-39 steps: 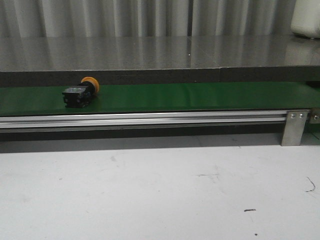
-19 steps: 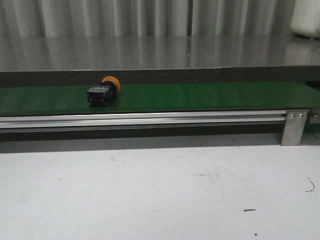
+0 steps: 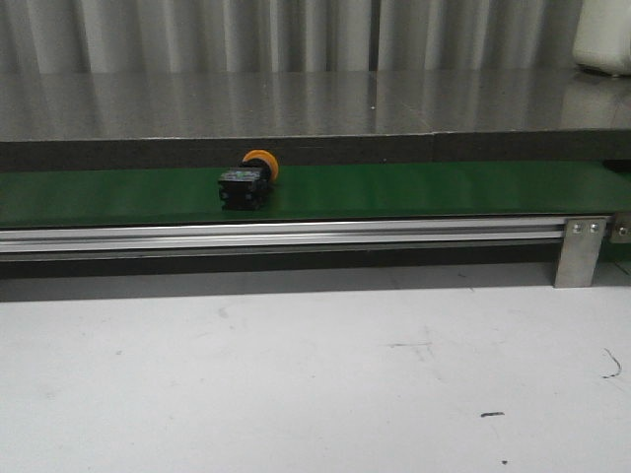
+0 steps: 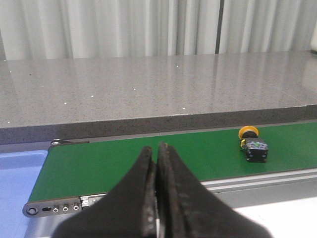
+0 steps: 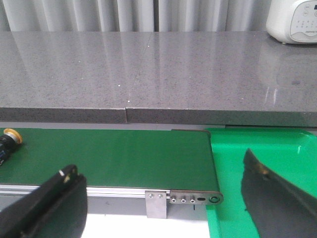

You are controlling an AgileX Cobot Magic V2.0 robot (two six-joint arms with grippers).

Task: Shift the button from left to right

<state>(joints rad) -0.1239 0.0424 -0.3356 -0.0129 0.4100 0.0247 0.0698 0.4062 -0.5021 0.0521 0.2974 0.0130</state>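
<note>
I am seeing the left gripper [image 4: 157, 198] with its fingers pressed together over the near end of the green belt [image 3: 444, 189], while the right gripper [image 5: 163, 198] is hanging spread wide by the belt's far end and a green tray [image 5: 267, 148]. The button [image 3: 248, 183] is lying on its side on the belt's left half, its orange-yellow cap pointing away from me and its black blocky body nearer. I am finding no readable writing; the marks on the white appliance [image 5: 294, 20] are too blurred.

Button [image 3: 248, 183]: orange-yellow cap, black body; belt [image 3: 414, 189] green.
</note>
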